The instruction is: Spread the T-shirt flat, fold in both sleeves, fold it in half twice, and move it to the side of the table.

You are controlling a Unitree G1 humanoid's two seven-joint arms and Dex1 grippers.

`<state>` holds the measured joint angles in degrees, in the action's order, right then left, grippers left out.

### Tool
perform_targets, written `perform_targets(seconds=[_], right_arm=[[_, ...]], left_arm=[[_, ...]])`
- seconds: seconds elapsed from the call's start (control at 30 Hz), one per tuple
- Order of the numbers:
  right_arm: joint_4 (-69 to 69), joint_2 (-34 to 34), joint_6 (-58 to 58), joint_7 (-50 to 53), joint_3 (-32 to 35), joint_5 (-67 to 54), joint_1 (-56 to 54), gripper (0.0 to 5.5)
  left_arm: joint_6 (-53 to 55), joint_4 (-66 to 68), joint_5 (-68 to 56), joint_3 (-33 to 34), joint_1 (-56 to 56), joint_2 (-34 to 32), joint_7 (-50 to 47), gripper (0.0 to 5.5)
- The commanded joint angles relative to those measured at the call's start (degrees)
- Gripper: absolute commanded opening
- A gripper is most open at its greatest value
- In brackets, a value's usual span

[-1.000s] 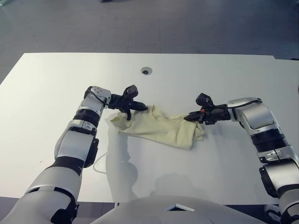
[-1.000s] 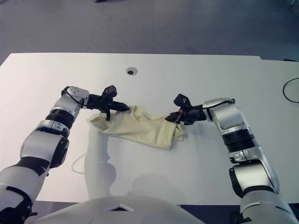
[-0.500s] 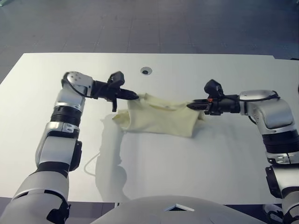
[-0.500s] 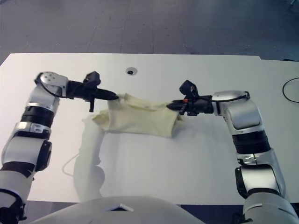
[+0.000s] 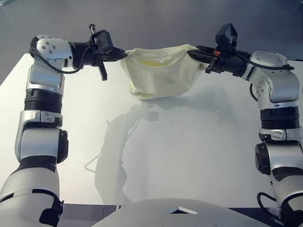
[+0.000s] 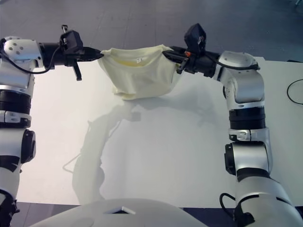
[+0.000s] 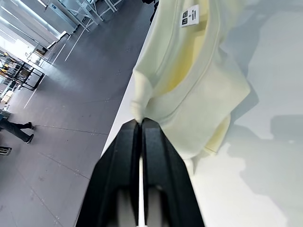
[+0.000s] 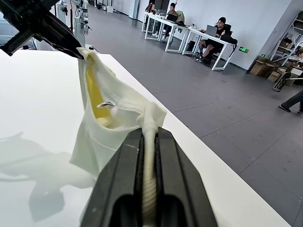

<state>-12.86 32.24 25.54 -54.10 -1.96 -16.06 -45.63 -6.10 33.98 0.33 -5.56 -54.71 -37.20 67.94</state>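
Observation:
A pale yellow T-shirt (image 5: 160, 71) hangs in the air above the far half of the white table (image 5: 189, 151), stretched between both grippers. My left gripper (image 5: 122, 55) is shut on the shirt's left top corner. My right gripper (image 5: 193, 54) is shut on its right top corner. The collar with a white label faces up between them, and the body sags in a crumpled pouch, its lowest fold just above the table. In the left wrist view the T-shirt (image 7: 189, 90) fans out from the shut fingers (image 7: 154, 156). In the right wrist view the T-shirt (image 8: 113, 127) is pinched between the fingers (image 8: 168, 161).
The table around and in front of the shirt is bare, marked only by the shadows of the shirt and arms. A dark floor lies beyond the far edge. People sit at desks far back in the room.
Both arms have lifted and moved toward the far edge, raising the T-shirt off the table. The shirt, which lay bunched on the surface, now hangs between the grippers.

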Motion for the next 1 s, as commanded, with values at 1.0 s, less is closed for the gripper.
perform_targets(seconds=[1.0], right_arm=[[25.89,14.16,-4.11,-9.67,-7.5,4.11,31.87,1.03]], left_arm=[[26.29,-56.15,-13.37,-3.19,37.61,-13.3,3.81,0.0]])
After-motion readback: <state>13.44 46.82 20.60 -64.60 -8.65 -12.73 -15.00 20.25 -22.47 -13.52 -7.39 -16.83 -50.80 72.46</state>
